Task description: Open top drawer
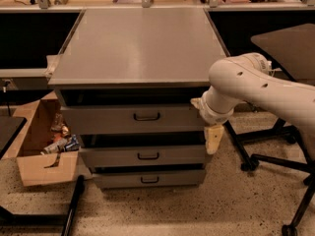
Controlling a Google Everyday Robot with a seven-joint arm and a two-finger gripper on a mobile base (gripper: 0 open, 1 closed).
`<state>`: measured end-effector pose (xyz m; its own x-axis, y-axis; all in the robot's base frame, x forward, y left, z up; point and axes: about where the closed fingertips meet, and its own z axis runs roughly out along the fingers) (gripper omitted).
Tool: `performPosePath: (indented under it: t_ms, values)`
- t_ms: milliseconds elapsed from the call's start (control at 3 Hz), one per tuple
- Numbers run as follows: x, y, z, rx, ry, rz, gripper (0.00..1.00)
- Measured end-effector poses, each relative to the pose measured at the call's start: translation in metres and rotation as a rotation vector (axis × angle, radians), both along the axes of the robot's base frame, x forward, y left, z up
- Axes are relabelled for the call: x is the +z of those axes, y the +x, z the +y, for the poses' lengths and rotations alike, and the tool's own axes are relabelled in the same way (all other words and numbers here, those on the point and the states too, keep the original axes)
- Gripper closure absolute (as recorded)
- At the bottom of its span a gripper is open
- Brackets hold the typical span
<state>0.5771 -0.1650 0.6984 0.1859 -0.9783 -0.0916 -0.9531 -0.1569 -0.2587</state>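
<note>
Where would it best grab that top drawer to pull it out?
Probably by the dark wire pull at the centre of the top drawer front, coming straight in from the front: it is the only part standing out from the flat face. The gripper hangs by the drawer's right end.
</note>
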Motion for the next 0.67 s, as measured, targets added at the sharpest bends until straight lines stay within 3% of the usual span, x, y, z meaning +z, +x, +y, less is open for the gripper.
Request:
performPosePath:
  t_ms: [333, 667]
  values:
    - [-0.006, 0.028, -0.011, -0.034, 0.015, -0.033, 0.0]
    - [-0.019, 0.051, -0.015, -0.048, 0.035, -0.026, 0.0]
